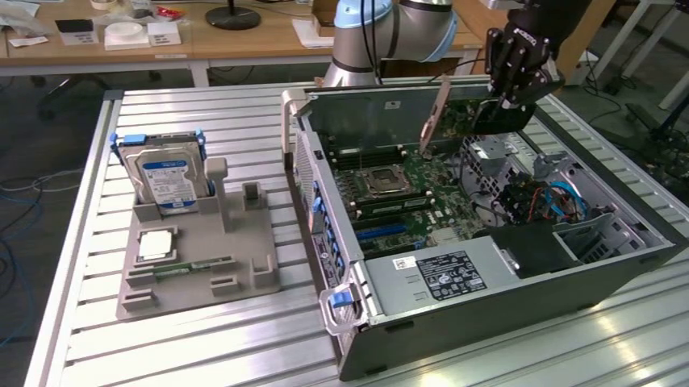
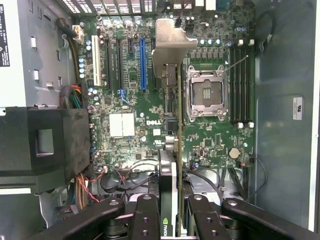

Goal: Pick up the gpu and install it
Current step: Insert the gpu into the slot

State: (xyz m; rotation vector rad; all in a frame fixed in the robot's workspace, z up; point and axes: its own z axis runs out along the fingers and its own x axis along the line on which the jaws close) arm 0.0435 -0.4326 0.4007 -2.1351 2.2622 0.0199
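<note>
1. Black and seen nearly edge-on, the gpu point(image 1: 498, 119) hangs in the end effector point(image 1: 506, 102) over the far end of the open computer case point(image 1: 603, 278). The case lies on the slatted metal surface point(image 1: 194, 339), toward the exterior view's right edge.
2. My end effector is closed partway. Its fingers point(image 2: 145, 215) press the card's two faces from either side, so I have the gpu by its upper edge and nothing else.
3. The card is held up off the motherboard point(image 2: 130, 125), and I see it touching no slot.
4. Long axis: in the wrist view the gpu runs as a thin line straight out from between the fingers. Its silver end bracket point(image 2: 170, 45) is at the far end, towards the case wall with the slot openings.
5. The relation that matters: that line runs parallel to the expansion slots. It appears just beside the blue slot point(image 2: 143, 65), between it and the CPU socket point(image 2: 207, 92).
6. With the card raised, I judge that part of this sideways offset may be viewing angle. I cannot tell which slot it sits over.
</note>
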